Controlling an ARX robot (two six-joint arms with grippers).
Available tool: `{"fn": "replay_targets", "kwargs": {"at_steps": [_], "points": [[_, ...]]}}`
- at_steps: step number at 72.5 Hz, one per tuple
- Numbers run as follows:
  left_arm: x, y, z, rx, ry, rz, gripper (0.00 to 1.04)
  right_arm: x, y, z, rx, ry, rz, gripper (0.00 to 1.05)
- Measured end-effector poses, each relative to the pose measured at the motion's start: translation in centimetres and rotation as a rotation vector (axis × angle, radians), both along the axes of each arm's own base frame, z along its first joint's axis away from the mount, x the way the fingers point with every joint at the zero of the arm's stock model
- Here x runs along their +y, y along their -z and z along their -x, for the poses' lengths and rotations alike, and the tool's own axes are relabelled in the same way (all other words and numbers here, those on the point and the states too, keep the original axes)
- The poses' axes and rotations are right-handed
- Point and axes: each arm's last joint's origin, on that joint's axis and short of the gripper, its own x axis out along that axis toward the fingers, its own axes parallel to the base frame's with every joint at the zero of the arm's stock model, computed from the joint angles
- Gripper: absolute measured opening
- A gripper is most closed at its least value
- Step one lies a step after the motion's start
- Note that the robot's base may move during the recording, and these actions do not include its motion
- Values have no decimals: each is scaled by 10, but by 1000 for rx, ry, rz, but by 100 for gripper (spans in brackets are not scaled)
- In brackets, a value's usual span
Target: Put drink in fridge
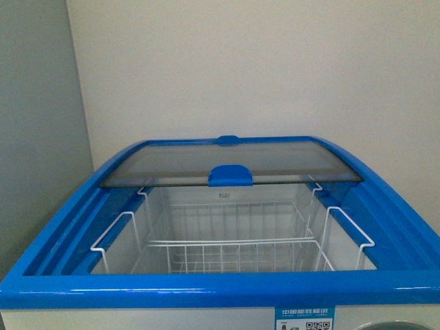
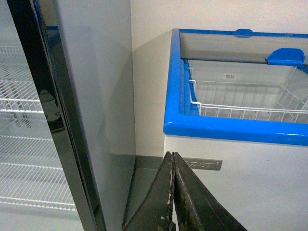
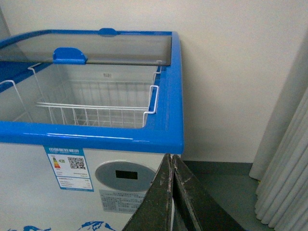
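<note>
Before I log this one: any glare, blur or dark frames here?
Front view: evenly lit and sharp, with a faint sheen on the fridge rim. Left wrist view: reflections on the grey cabinet door edge, left gripper close and soft. Right wrist view: glare streak on the rim, right gripper slightly blurred. None dark.

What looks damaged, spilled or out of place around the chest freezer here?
Little stands out. The white chest freezer with blue rim has its curved glass lid slid back; the white wire basket looks empty. No drink shows. The left gripper pads look chipped.
</note>
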Motion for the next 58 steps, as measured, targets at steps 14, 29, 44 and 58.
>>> {"fn": "replay_targets", "kwargs": {"at_steps": [14, 29, 44, 58], "points": [[0, 0, 0, 0, 0, 0, 3, 0, 6, 9, 18, 0, 0, 3], [0, 0, 0, 0, 0, 0, 3, 0, 4, 15, -34, 1, 0, 3], [0, 0, 0, 0, 0, 0, 3, 0, 4, 15, -34, 0, 0, 7], [0, 0, 0, 0, 0, 0, 37, 0, 4, 15, -34, 0, 0, 43]]}}
